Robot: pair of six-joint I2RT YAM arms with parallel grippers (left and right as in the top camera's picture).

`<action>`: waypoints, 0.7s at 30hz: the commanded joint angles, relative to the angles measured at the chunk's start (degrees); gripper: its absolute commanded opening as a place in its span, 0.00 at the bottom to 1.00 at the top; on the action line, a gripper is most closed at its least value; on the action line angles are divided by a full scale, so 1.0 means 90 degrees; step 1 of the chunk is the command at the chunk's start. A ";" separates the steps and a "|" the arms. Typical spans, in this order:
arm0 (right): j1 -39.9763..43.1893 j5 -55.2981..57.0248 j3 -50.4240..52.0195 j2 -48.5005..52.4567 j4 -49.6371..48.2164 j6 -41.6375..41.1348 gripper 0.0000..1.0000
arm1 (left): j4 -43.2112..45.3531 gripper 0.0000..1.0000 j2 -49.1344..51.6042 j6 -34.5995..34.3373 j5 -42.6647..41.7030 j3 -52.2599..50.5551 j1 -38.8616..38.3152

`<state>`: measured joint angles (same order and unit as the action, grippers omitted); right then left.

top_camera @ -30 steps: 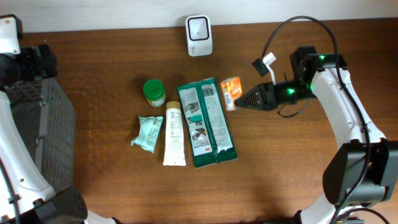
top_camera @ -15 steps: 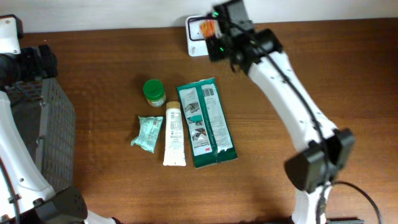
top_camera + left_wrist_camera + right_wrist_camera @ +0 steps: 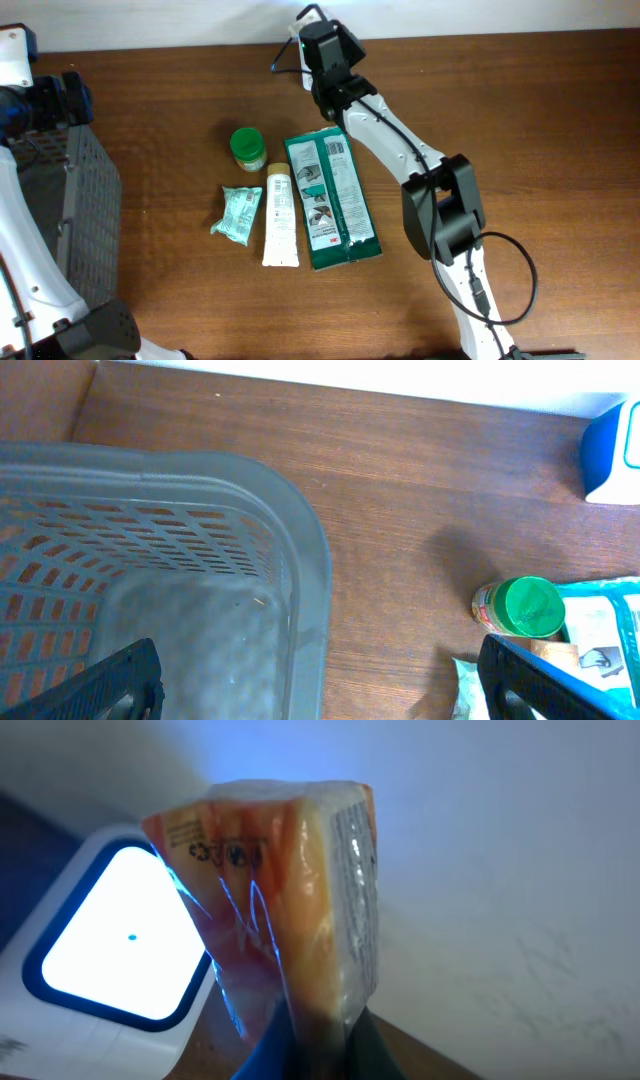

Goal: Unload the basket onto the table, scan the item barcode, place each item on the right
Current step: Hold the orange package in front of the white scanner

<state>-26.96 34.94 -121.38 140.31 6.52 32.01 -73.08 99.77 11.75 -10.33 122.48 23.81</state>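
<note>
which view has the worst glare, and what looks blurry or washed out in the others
Right wrist view: the scanner window is blown out white, throwing a blue cast on the wall and streaky glare on the orange packet, which looks soft. Left wrist view: the basket near the lens is blurred, the green-lidded jar sharper. Overhead view: even light, green pack crisp.

grey mesh basket [image 3: 200, 560] left, green-lidded jar [image 3: 520, 608] right

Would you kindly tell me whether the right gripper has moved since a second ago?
Yes. The right gripper, shut on the orange plastic packet, has swung from right of the large green flat package to beyond its far end.
</note>
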 commanded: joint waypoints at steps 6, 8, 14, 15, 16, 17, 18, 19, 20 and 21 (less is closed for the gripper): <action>-0.0063 -0.0277 -0.0080 0.0119 0.0056 0.1180 0.04 | 0.0010 0.99 -0.0002 -0.0058 -0.0068 -0.0015 0.0029; -0.0063 -0.0345 -0.0080 0.0119 0.0063 0.1358 0.04 | 0.0010 0.99 -0.0002 -0.0058 -0.0068 -0.0015 0.0029; -0.0036 -0.0554 -0.0073 0.0248 0.0102 0.2040 0.04 | 0.0007 0.99 -0.0002 -0.0058 -0.0068 -0.0015 0.0029; -0.0034 -0.0554 -0.0073 0.0279 0.0063 0.2067 0.04 | 0.0007 0.99 -0.0002 -0.0058 -0.0068 -0.0015 0.0029; -0.0007 -0.0585 -0.0073 0.0374 -0.0015 0.2069 0.04 | 0.0010 0.99 -0.0002 -0.0058 -0.0068 -0.0015 0.0029; -0.0002 -0.0619 -0.0073 0.0396 -0.0046 0.2067 0.04 | 0.0010 0.99 -0.0002 -0.0058 -0.0068 -0.0015 0.0029; 0.0012 -0.0709 -0.0073 0.0469 -0.0112 0.2064 0.04 | 0.0007 0.99 -0.0002 -0.0058 -0.0068 -0.0015 0.0029; 0.0029 -0.0724 -0.0073 0.0493 -0.0214 0.2081 0.04 | 0.0010 0.99 -0.0002 -0.0058 -0.0068 -0.0015 0.0029; 0.0039 -0.0750 -0.0073 0.0554 -0.0318 0.2086 0.04 | 0.0007 0.99 -0.0002 -0.0058 -0.0068 -0.0015 0.0029; 0.0041 -0.0743 -0.0073 0.0576 -0.0386 0.2086 0.04 | 0.0007 0.99 -0.0002 -0.0058 -0.0068 -0.0015 0.0029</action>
<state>-26.94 29.67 -121.38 143.11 4.86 50.02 -73.10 99.77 11.75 -10.33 122.48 23.81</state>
